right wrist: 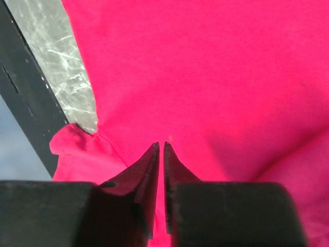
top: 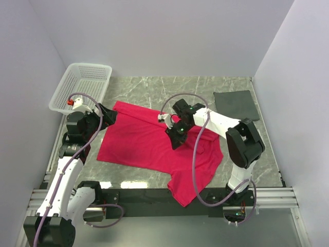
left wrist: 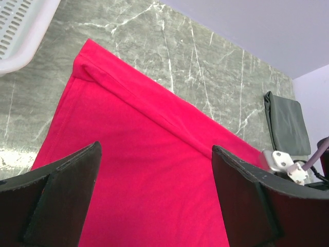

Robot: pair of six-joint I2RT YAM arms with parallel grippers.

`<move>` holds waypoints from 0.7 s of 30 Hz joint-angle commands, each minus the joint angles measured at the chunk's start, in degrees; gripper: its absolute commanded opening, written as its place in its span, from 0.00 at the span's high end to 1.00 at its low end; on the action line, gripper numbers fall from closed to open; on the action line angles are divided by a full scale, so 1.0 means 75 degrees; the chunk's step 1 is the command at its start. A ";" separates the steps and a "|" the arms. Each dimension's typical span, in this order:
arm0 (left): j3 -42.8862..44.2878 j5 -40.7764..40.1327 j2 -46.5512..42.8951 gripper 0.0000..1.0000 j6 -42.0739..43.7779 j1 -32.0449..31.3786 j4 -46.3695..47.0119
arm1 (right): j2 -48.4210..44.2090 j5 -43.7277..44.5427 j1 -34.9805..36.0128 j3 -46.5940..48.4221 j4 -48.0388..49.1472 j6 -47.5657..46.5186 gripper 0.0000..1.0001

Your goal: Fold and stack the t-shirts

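Tight at the sides, open along the back
I've got bare table (top: 154, 85) past the t-shirt (top: 139, 146); the basket (top: 82, 85) blocks the far-left corner just beyond my left gripper (top: 109, 117), a dark grey cloth (top: 236, 104) takes the far-right corner, and walls (top: 31, 77) hem both sides.

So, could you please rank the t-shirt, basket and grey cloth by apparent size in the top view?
1. crimson-red fabric t-shirt
2. white plastic mesh basket
3. dark grey rectangular cloth, clearly smaller than the basket

t-shirt (top: 134, 145) middle hidden under right gripper (top: 174, 143); grip unclear
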 commanded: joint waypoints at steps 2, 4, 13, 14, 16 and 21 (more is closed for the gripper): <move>0.0013 -0.0129 -0.0188 0.07 0.0104 0.0018 -0.0009 | -0.0400 0.0599 -0.0360 0.0100 0.0478 0.0865 0.63; -0.0045 -0.0129 -0.0259 0.06 0.0104 0.0018 0.0002 | -0.0353 0.1068 -0.0875 0.0182 0.0677 0.1053 0.58; -0.0069 -0.0024 -0.0177 0.07 0.0045 0.0018 0.0096 | 0.0174 0.2136 -0.1814 0.0475 0.0877 0.0890 0.53; -0.0057 -0.0024 -0.0165 0.07 0.0045 0.0018 0.0096 | 0.0221 0.2125 -0.1849 0.0487 0.0866 0.0878 0.53; -0.0069 -0.0024 -0.0165 0.07 0.0045 0.0018 0.0108 | 0.0349 0.2078 -0.1850 0.0534 0.0924 0.0913 0.53; -0.0116 -0.0024 -0.0200 0.07 0.0010 0.0018 0.0119 | 0.0794 0.1996 -0.1861 0.0767 0.0889 0.0983 0.53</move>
